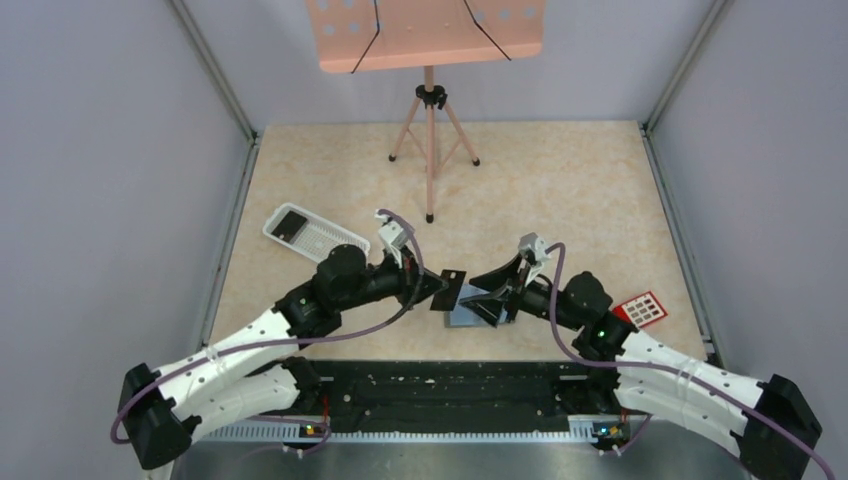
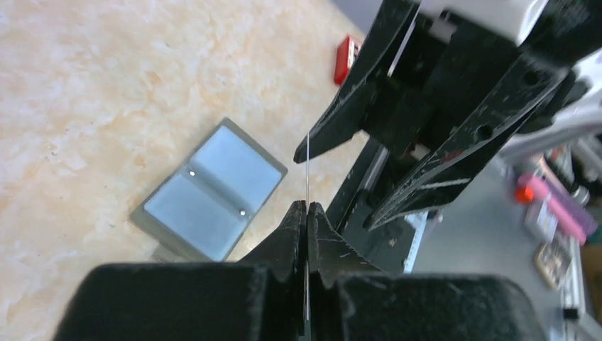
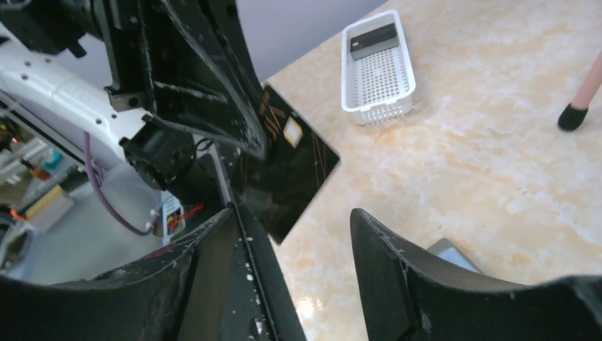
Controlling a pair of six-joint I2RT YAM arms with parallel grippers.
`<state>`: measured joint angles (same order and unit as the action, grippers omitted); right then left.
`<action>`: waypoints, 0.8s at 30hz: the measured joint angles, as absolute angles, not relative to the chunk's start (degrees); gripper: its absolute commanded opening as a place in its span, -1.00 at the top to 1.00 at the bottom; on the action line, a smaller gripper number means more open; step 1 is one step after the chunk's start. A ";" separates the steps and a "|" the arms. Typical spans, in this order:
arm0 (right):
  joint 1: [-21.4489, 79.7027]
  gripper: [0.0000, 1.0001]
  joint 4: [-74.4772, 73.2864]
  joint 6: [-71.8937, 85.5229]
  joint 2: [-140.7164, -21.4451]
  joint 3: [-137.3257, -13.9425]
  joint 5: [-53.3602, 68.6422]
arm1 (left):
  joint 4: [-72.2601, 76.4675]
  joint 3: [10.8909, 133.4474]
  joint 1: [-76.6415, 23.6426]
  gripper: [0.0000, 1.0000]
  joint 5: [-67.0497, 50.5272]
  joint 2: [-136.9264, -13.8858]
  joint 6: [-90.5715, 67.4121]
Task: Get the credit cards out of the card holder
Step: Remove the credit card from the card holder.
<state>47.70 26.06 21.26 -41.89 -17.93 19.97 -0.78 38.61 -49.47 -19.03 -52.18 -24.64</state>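
Left gripper (image 2: 307, 213) clamps a black credit card (image 3: 291, 163); right gripper (image 3: 292, 217) gapes beside it, card holder (image 2: 213, 188) lying open at the card's five o'clock

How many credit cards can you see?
1 for sure. A black card is pinched in the left gripper. A red case lies on the table, to the right. The dark flat thing in the white tray might be a second; I cannot tell.

Overhead view, plus two close wrist views.
Overhead looks down from the near edge; wrists face each other, sharing the card (image 3: 291, 174).
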 measured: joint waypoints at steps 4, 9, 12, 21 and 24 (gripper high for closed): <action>47.70 -0.35 33.82 29.02 -42.28 -13.37 17.63 | 8.97 32.18 -49.47 1.00 -11.25 -46.33 -33.91; 47.70 -0.35 43.07 38.09 -46.39 -12.36 16.16 | 19.18 25.74 -49.47 1.00 -4.69 -42.33 -43.05; 47.70 -0.35 48.75 42.57 -49.12 -12.34 15.75 | 24.69 22.96 -49.47 1.00 -2.79 -40.95 -47.13; 47.70 -0.17 59.18 49.52 -55.88 -12.36 16.58 | 30.37 22.81 -49.47 1.00 -2.07 -41.21 -51.37; 47.70 -0.08 61.43 50.26 -56.55 -12.36 16.88 | 31.05 22.81 -49.47 1.00 -2.07 -41.80 -51.88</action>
